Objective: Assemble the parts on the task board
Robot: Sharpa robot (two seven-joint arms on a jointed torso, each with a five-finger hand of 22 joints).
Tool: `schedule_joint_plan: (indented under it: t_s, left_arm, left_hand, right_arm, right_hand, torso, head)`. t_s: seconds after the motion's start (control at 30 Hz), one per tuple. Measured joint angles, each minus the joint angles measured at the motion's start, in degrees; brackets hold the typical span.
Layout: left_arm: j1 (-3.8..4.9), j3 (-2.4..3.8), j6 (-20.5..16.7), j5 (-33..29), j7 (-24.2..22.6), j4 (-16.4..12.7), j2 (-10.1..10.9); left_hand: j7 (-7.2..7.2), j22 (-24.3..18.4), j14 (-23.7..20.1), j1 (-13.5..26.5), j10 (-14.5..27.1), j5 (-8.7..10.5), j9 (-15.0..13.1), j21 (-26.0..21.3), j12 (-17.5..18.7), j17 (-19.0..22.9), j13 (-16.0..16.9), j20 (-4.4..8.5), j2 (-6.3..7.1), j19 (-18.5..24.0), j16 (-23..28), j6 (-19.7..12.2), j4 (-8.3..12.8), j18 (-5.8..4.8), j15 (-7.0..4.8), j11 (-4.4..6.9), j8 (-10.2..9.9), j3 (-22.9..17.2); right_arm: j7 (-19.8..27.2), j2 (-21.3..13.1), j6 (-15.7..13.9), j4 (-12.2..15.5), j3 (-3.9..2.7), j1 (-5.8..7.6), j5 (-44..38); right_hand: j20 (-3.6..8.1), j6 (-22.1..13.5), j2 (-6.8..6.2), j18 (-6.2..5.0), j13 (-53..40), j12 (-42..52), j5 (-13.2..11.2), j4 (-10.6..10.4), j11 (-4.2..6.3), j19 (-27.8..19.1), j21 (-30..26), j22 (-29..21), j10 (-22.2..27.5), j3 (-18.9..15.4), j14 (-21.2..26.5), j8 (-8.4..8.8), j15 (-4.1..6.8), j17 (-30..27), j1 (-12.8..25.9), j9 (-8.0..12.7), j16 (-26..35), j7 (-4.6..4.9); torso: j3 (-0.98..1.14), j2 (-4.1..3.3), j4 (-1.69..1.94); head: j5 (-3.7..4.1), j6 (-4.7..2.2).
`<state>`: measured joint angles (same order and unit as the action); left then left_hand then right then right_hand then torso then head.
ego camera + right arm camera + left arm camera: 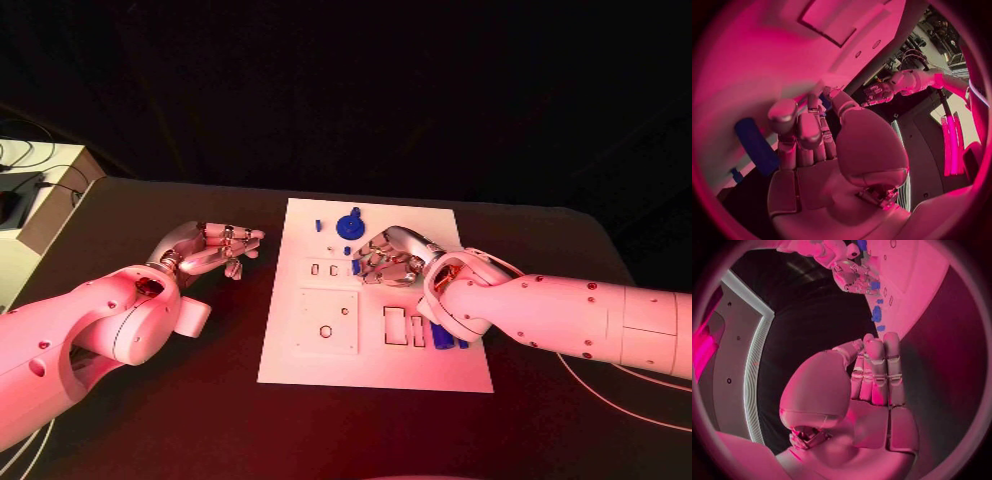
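Handling: the parts look like small rigid plastic pieces — light, stiff, likely smooth enough to slip from metal fingertips; I judge a fingertip pinch across the narrow sides safest, since a palm grasp would swallow them.
Task board [325, 365]: a white rectangular plate at the table's centre, with cut-out sockets and raised panels.
Round blue part [349, 224]: a disc-like piece with a stub, at the board's 12 o'clock end.
Blue blocks [441, 335]: short upright bars, at about 4 o'clock on the board, beside the right forearm.
Blue bar [756, 145]: dark blue, elongated, just beside the right hand's fingers in the right wrist view.
Right hand [392, 257]: over the board's middle, fingers curled down toward it — whether it pinches a piece I cannot tell.
Left hand [216, 248]: off the board at its 9 o'clock side, fingers drawn together, nothing visibly in them.
Black table [159, 420]: dark, carrying the board.
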<state>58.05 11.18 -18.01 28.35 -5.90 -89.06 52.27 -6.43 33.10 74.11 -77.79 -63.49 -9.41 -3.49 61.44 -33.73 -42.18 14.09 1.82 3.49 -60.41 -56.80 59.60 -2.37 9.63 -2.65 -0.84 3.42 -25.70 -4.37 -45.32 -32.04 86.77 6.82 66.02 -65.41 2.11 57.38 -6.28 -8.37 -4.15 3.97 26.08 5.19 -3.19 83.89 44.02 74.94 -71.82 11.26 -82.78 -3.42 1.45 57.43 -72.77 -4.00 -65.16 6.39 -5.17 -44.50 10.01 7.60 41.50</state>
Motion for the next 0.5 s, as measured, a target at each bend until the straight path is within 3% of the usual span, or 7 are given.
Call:
schedule_joint_plan:
  t_s: [0.1,0.27,0.5]
  left_arm:
    - [-0.01,0.0,0.0,0.0,0.0,0.0,0.0]
    - [-0.04,0.0,0.1,0.1,0.0,0.1,-0.1]
    - [-0.13,0.0,0.1,0.1,0.0,0.5,-0.1]
  left_hand:
    - [0.0,0.0,0.0,-0.2,0.0,0.0,0.0,0.0,0.0,0.0,0.0,0.0,0.25,0.0,0.0,0.0,0.0,0.0,0.0,0.0,0.0,0.0]
    - [0.0,0.1,0.0,-0.2,0.0,0.0,0.0,0.0,0.0,0.0,-0.1,0.0,0.23,0.0,0.0,0.0,0.5,0.0,0.0,0.0,0.0,0.5]
    - [0.0,0.1,0.0,-0.2,0.0,0.0,0.0,0.0,0.0,0.0,-0.2,0.0,0.23,0.0,-0.2,0.0,0.7,0.0,0.0,0.0,0.0,1.0]
  right_arm:
    - [0.0,-0.1,0.0,0.1,0.0,0.0,0.0]
    - [0.7,-0.6,-0.7,0.4,0.0,-0.03,0.0]
    - [2.4,-1.5,-2.0,1.5,-0.3,-0.04,0.4]
  right_hand:
    - [0.0,-2.4,-1.38,-0.02,0.2,0.0,0.0,-0.6,-0.6,0.0,-2.1,0.0,2.5,-2.5,0.3,0.0,-0.31,-1.3,0.6,0.0,1.3,-0.65]
    - [-0.01,-3.4,-1.65,-0.52,0.1,1.5,0.0,-3.2,-1.31,0.0,-4.9,-1.4,5.9,-9.5,0.5,0.0,-0.5,-3.8,-0.6,-0.1,3.1,-0.97]
    - [-0.29,-3.7,-1.73,-0.76,0.1,2.8,0.3,-5.0,-1.62,0.1,-5.8,-2.6,7.8,-11.6,0.5,0.0,-0.5,-5.3,-0.8,-0.2,3.5,-1.18]
  torso:
    - [0.0,0.01,0.01]
    - [0.02,0.04,0.0]
    - [0.08,0.09,-0.02]
  head:
    - [0.01,-0.02]
    - [-0.01,-0.17]
    - [-0.02,-0.56]
